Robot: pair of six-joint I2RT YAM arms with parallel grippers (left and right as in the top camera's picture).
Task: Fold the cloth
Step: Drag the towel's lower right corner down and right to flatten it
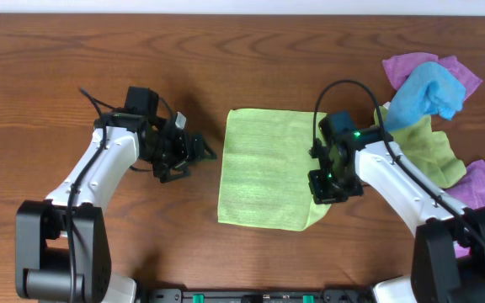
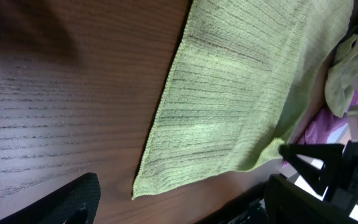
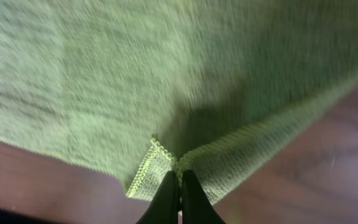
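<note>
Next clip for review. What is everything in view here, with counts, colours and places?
spread cloth: one, light green, flat at the table's centre
blue cloth: one, blue, crumpled in the pile at far right
purple cloths: at least two patches, purple, at the far and near ends of that pile
second green cloth: one, duller green, in the pile, partly under the right arm
table: one, brown wood
left gripper: one, black, open, over bare table left of the spread cloth
right gripper: one, black, shut on the spread cloth's edge at its right side, near the front corner
</note>
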